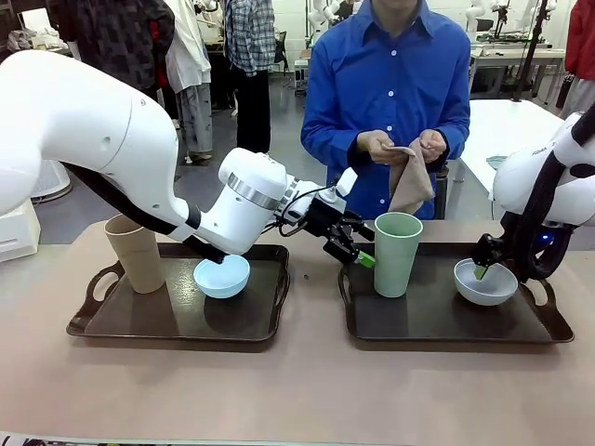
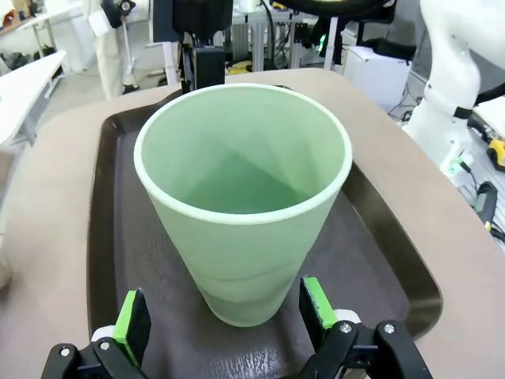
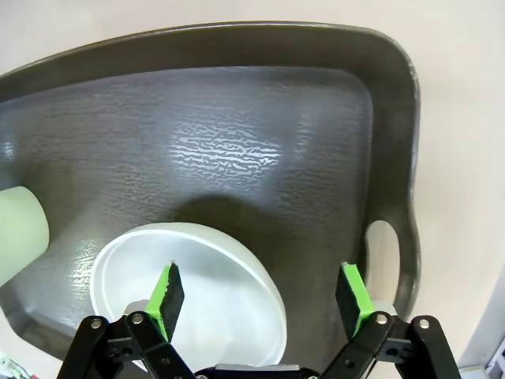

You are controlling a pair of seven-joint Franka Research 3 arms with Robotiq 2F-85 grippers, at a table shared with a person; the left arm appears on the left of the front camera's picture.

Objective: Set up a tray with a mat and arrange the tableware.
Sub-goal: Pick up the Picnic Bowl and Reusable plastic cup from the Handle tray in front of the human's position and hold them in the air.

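Observation:
The pale green cup (image 1: pixel 397 255) stands upright on the right dark tray (image 1: pixel 446 339). My left gripper (image 1: pixel 361 251) reaches across to its left side. In the left wrist view the pale green cup (image 2: pixel 241 197) stands between the open fingers of my left gripper (image 2: pixel 225 320), which flank its base. The white bowl (image 1: pixel 485 283) sits on the same tray. My right gripper (image 3: pixel 260 296) is open and straddles the rim of the white bowl (image 3: pixel 181 292). The tan-brown cup (image 1: pixel 135 251) and the light blue bowl (image 1: pixel 221 276) rest on the left tray (image 1: pixel 167 330).
Across the table a person in a blue shirt holds a folded tan cloth (image 1: pixel 409 186) in both hands. The right tray's handle (image 3: pixel 387 253) lies beside my right gripper. Bare table runs along the front edge and between the two trays.

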